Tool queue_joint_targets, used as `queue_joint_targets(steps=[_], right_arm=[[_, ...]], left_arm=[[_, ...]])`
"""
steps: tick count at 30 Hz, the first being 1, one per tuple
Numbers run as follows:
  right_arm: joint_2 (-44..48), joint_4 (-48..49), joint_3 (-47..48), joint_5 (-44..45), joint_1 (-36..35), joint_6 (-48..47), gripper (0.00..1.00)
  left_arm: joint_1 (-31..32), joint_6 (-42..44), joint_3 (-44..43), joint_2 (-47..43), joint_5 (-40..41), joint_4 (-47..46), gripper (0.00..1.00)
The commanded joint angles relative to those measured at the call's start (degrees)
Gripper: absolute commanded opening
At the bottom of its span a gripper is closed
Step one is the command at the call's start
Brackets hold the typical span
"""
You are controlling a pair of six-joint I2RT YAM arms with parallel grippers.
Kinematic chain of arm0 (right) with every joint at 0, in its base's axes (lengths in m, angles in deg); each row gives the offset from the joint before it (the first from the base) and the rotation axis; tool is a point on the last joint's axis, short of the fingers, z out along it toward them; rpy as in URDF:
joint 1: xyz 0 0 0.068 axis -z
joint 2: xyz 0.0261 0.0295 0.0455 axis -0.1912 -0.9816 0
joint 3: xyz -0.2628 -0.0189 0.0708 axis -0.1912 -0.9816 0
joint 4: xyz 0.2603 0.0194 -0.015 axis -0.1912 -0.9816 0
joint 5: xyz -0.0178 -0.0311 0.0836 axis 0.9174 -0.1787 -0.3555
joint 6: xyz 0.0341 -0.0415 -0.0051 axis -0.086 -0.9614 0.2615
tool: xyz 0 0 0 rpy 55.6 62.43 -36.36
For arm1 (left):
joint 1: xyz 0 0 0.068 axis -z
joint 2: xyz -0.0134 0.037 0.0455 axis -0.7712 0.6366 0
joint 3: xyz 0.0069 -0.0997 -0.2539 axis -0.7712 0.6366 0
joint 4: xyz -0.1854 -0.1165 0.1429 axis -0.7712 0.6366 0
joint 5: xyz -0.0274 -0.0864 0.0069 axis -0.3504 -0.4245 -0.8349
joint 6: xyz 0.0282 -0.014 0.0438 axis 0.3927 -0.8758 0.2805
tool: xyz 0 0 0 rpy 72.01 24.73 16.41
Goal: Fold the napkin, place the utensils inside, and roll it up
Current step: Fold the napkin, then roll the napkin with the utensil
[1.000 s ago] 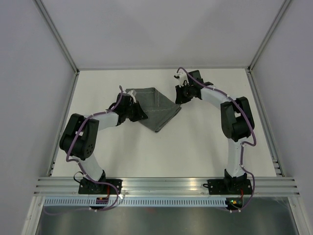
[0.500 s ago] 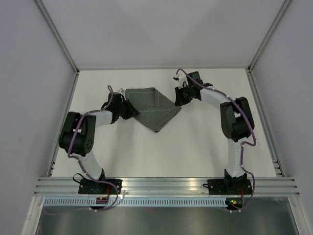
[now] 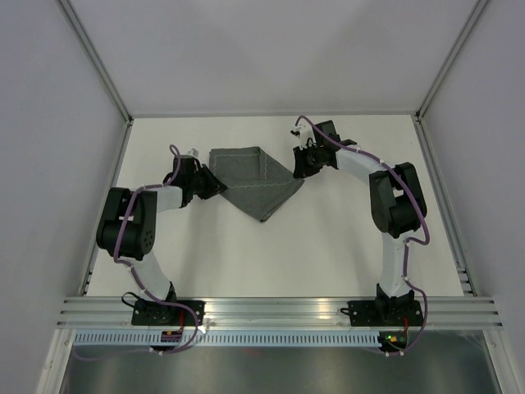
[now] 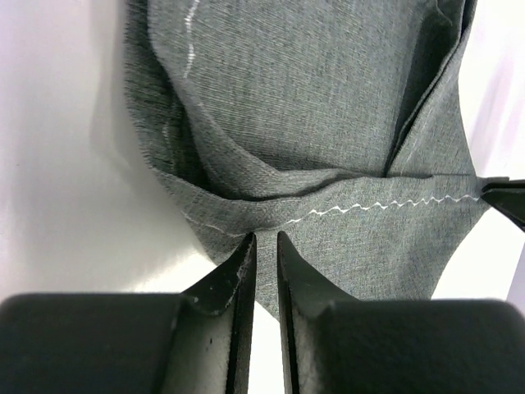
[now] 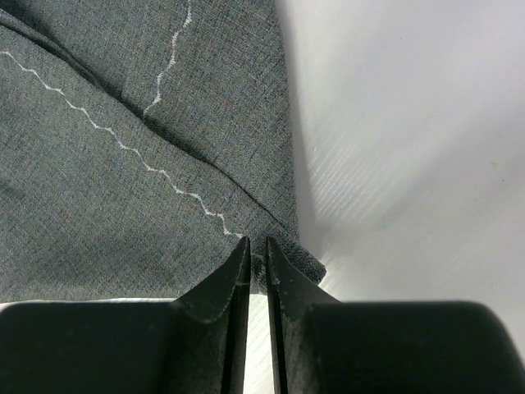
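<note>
Left wrist view: the left gripper point(image 4: 264, 240) slides along the fold of the dark grey, felt-like cloth napkin point(image 4: 328, 98), its jaws nearly together. The right gripper point(image 5: 256, 246) clamps the napkin's right corner (beside the pale zigzag stitching). The folded napkin lies between both grippers on the far half of the white table point(image 3: 328, 246).

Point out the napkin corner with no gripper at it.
The napkin's near corner, lowest in the top view; left gripper and right gripper sit at the side corners.
</note>
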Motion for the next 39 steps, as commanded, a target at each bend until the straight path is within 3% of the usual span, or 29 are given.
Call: queue_joint_targets(steps=[1, 11, 19, 23, 27, 29, 30, 33, 36, 39], right_arm=[[1.8, -0.2, -0.3, -0.9, 0.3, 0.0, 0.18], [1.4, -0.3, -0.2, -1.1, 0.4, -0.1, 0.18], [2.3, -0.7, 1.3, -1.9, 0.5, 0.5, 0.18], [2.8, -0.8, 1.8, -2.2, 0.5, 0.9, 0.18], [3.5, -1.7, 4.0, -2.5, 0.5, 1.8, 0.18], [4.0, -2.3, 6.2, -3.2, 1.0, 2.8, 0.24], [4.3, -2.8, 8.0, -3.5, 1.2, 3.1, 0.32], [5.0, -4.5, 11.9, -3.9, 2.1, 3.7, 0.41], [6.2, -5.8, 14.1, -2.2, 4.1, 6.4, 0.41], [7.9, -5.5, 13.4, -1.3, 7.3, 9.7, 0.41]], left_arm=[[-1.0, -2.8, 0.5, 0.2, -1.1, -3.7, 0.21], [-2.5, -3.3, 1.6, -1.8, 0.1, -3.1, 0.23], [-2.4, -0.3, -0.2, -7.9, 1.4, 0.3, 0.33], [-0.3, 3.7, -1.3, -12.2, 1.0, 2.0, 0.43], [7.4, 11.8, -5.6, -15.1, 6.9, 7.9, 0.57], [13.3, 16.6, -9.3, -15.2, 12.7, 10.4, 0.61], [16.8, 19.0, -12.0, -14.9, 15.9, 12.9, 0.61], [22.7, 22.8, -16.2, -13.4, 23.2, 16.2, 0.62], [26.7, 25.2, -19.0, -10.8, 29.6, 17.2, 0.62], [34.7, 31.4, -22.2, -5.9, 39.1, 17.5, 0.63]])
